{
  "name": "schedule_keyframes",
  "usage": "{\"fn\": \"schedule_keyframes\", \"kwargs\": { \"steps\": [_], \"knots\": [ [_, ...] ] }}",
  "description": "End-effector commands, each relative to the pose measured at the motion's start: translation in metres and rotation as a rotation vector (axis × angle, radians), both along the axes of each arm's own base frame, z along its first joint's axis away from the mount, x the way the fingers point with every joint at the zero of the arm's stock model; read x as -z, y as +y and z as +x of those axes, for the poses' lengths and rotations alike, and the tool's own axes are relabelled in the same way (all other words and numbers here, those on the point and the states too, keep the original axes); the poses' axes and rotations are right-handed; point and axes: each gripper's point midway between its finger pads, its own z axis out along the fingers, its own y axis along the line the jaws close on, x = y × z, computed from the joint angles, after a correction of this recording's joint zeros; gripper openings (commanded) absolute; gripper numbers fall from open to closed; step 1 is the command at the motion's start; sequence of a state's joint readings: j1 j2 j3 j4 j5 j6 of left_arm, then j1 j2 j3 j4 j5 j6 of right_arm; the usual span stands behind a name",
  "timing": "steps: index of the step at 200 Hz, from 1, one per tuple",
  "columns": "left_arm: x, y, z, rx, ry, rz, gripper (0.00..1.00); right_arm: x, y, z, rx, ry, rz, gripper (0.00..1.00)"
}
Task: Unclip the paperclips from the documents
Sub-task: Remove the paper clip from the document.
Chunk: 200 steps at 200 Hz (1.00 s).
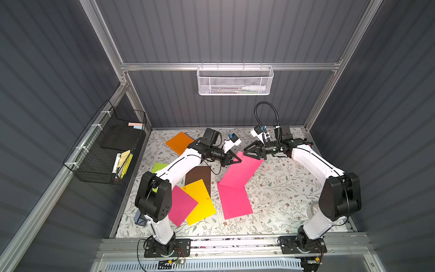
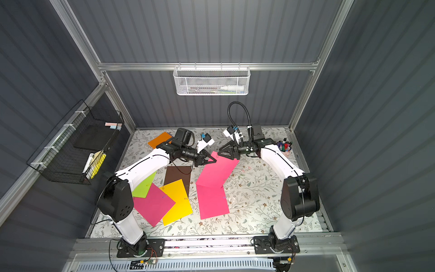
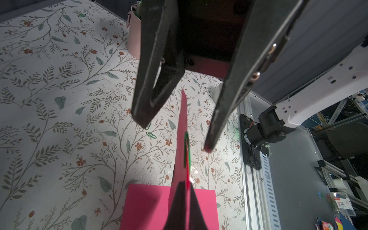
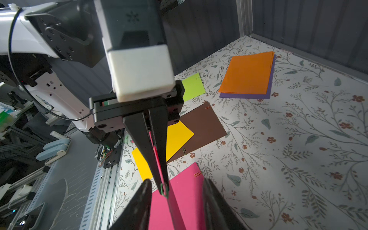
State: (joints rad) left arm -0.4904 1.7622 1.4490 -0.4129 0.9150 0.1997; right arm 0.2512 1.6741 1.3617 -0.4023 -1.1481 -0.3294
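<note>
A pink document (image 1: 242, 172) rises from the table with its far corner lifted. My left gripper (image 1: 239, 161) (image 3: 188, 185) (image 4: 162, 185) is shut on that raised edge. A green paperclip (image 3: 186, 149) (image 4: 164, 190) sits on the edge right at the left fingertips. My right gripper (image 1: 245, 152) (image 3: 175, 135) (image 4: 177, 181) faces it, open, its jaws standing on either side of the clipped corner without touching it. A second pink sheet (image 1: 235, 202) lies flat, with an orange paperclip (image 4: 197, 174) on it. Yellow (image 1: 200, 200), magenta (image 1: 181, 205), brown (image 1: 199, 174), orange (image 1: 179, 142) and lime green (image 2: 143, 186) sheets lie to the left.
Loose green paperclips (image 3: 151, 135) lie on the floral table. A pink cup of markers (image 2: 284, 147) stands at the back right. On the left wall hangs a black wire basket (image 1: 106, 150), and on the back rail a white mesh basket (image 1: 235, 82).
</note>
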Motion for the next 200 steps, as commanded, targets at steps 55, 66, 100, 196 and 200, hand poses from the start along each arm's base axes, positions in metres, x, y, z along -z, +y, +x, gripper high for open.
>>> {"fn": "schedule_keyframes", "kwargs": {
  "steps": [55,66,100,196,200],
  "knots": [
    [-0.015,-0.001,-0.008,0.022,-0.038,-0.017,0.00,-0.010,0.006,-0.013,-0.088,-0.001,0.065,0.41],
    [-0.015,-0.001,-0.009,0.023,-0.038,-0.018,0.00,-0.006,0.009,-0.014,-0.097,0.008,0.064,0.40],
    [-0.015,-0.001,-0.009,0.022,-0.039,-0.016,0.00,0.003,0.010,-0.013,-0.101,0.027,0.053,0.33],
    [-0.014,0.000,-0.011,0.025,-0.037,-0.018,0.00,0.000,0.006,-0.022,-0.123,0.046,0.074,0.08],
    [-0.014,0.000,-0.011,0.025,-0.036,-0.018,0.00,-0.001,0.006,-0.022,-0.123,0.047,0.076,0.07]
  ]
}}
